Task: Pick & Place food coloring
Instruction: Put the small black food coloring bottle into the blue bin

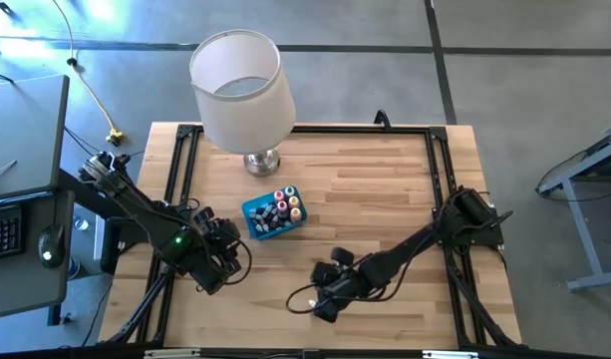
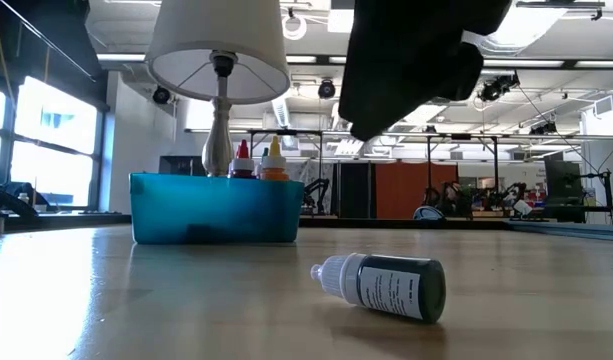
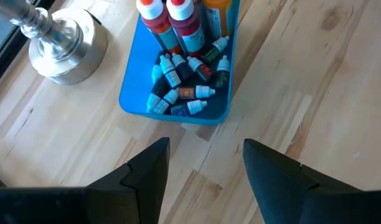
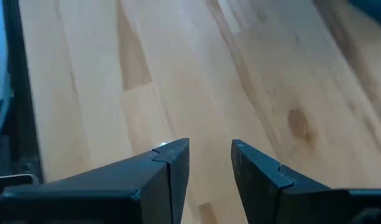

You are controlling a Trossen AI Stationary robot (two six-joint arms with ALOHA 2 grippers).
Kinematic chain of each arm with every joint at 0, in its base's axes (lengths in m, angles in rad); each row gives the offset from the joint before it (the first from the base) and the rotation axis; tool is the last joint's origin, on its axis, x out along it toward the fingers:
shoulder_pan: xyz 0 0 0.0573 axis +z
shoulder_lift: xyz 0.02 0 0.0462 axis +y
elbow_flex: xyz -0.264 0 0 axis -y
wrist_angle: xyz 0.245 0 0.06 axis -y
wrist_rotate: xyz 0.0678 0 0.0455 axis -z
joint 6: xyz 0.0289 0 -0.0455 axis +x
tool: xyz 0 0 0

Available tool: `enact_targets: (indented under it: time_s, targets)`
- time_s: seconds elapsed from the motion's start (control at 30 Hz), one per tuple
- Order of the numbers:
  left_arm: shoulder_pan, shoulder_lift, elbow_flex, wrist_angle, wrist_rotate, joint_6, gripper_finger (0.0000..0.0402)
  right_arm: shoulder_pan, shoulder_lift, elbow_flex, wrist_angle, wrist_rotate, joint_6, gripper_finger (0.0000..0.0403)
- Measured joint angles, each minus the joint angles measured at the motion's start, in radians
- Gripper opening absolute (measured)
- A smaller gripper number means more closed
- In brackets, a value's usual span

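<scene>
Worktop (image 1: 385,189) as I see it: one dark food coloring bottle (image 2: 386,285) lies on its side on the bare wood, apart from the blue tray (image 1: 253,211) holding the other bottles (image 3: 184,93). My right pincer (image 1: 325,299), fingers slightly parted and empty, hangs above and just beside the lying bottle. My left pincer (image 3: 206,168), half open and empty, faces the tray.
</scene>
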Motion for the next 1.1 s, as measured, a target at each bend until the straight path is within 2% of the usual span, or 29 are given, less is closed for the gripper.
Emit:
enact_targets:
  time_s: [0.13,0.3,0.47,0.63,0.73,0.83,1.1]
  targets:
    - [0.000,0.000,0.000,0.001,0.000,-0.001,0.0200,-0.015,0.000,0.000,0.022,0.003,-0.048,0.0113]
    - [0.000,0.000,0.000,0.008,-0.008,-0.001,0.0200,-0.044,0.009,0.001,0.026,-0.182,-0.019,0.0113]
    - [0.000,0.000,0.001,0.008,-0.025,-0.001,0.0200,-0.033,0.041,0.001,0.109,-0.203,0.011,0.0113]
    - [0.000,0.000,0.001,0.012,-0.054,-0.002,0.0200,-0.033,0.049,0.002,0.109,-0.237,0.092,0.0113]
    - [0.000,0.000,0.001,0.011,-0.060,-0.002,0.0200,-0.043,0.050,0.055,0.048,-0.275,0.140,0.0113]
    - [0.000,0.000,0.001,0.011,-0.060,-0.002,0.0200,-0.039,0.065,0.130,-0.048,-0.264,0.142,0.0113]
    - [0.000,0.000,0.001,0.010,-0.068,-0.002,0.0200,-0.021,0.239,0.358,-0.296,-0.260,0.128,0.0113]
